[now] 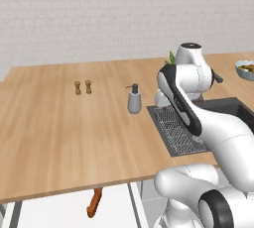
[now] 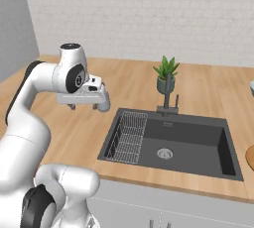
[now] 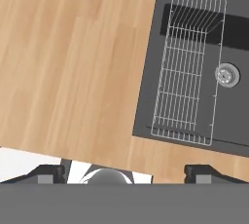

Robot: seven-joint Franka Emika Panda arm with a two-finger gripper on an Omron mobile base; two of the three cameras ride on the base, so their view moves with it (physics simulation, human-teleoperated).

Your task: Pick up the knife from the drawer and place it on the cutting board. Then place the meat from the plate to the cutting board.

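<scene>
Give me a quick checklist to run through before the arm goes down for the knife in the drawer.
1. Drawer open: ok, its white inside shows below the counter edge.
2. Knife reachable: ok, its orange-red handle lies exposed in the drawer; the blade is hidden under the counter edge.
3. Gripper empty and open: ok, the fingertips stand wide apart with nothing between them.
4. Gripper lined up over the knife: not ok, it points down at the counter beside the sink rack.
5. Soap dispenser clear of the path down: cannot tell.
6. Cutting board free to receive the knife: cannot tell.
</scene>
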